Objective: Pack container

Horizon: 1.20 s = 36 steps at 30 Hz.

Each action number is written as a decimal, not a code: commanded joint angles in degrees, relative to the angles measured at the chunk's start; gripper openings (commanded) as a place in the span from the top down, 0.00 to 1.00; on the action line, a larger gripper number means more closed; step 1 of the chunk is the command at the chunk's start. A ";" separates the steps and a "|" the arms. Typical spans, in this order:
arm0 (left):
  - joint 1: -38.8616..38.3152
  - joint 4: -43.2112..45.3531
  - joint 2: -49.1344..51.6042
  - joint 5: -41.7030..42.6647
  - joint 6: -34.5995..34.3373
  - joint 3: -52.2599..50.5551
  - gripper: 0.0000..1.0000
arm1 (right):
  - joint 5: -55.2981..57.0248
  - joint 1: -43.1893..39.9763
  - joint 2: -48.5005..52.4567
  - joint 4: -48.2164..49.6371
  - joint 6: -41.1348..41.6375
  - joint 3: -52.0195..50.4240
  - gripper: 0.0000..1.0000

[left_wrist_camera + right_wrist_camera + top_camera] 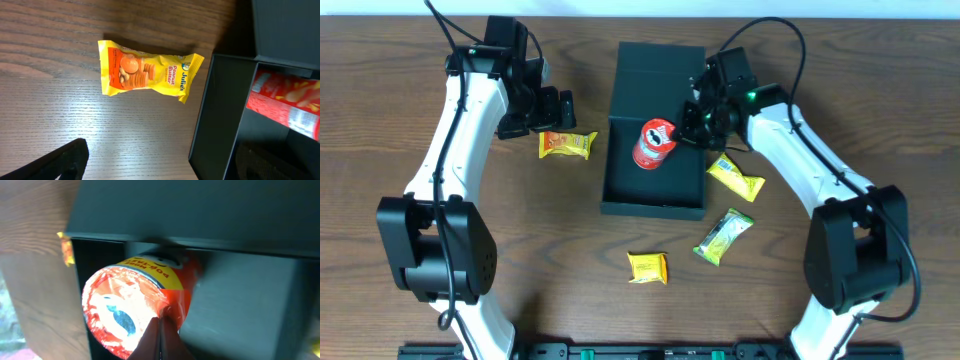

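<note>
**Desk:** Where's the container sitting for you?

**Operator:** In the middle of the wooden counter (440, 300) on my overhead view. The container (653, 208) is dark and square, with its flap lid folded back on the far side. My left gripper (557, 108) hangs off its left wall, close to it but not touching. My right gripper (698, 122) reaches in over its right side.

**Desk:** What's inside it?

**Operator:** One red can (654, 143), lying tilted against the far end with its round top turned up toward the right wrist camera.

**Desk:** And the fingers on the right?

**Operator:** In the right wrist view those fingers (170, 340) look pressed together, with only a thin seam between them. Their tips are against the rim of the can. I cannot tell whether they pinch any of it.

**Desk:** And the left?

**Operator:** Spread apart and holding nothing. I see one of the fingers (60, 160) low in the left corner of the wrist view. A dark, blurred shape, likely the other, shows low on the right over the container's side. An orange-yellow biscuit packet (567, 145) lies flat on the counter just beyond them, beside the container's left wall.

**Desk:** Anything else loose?

**Operator:** A yellow packet (735, 177) just off the container's right wall, a green packet (723, 236) nearer to me, and a small yellow packet (647, 267) in front of the container.
</note>
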 commanded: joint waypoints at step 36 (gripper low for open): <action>-0.02 0.13 0.79 -0.87 -0.63 1.03 0.04 | -8.79 -0.98 0.37 5.20 1.01 0.15 0.99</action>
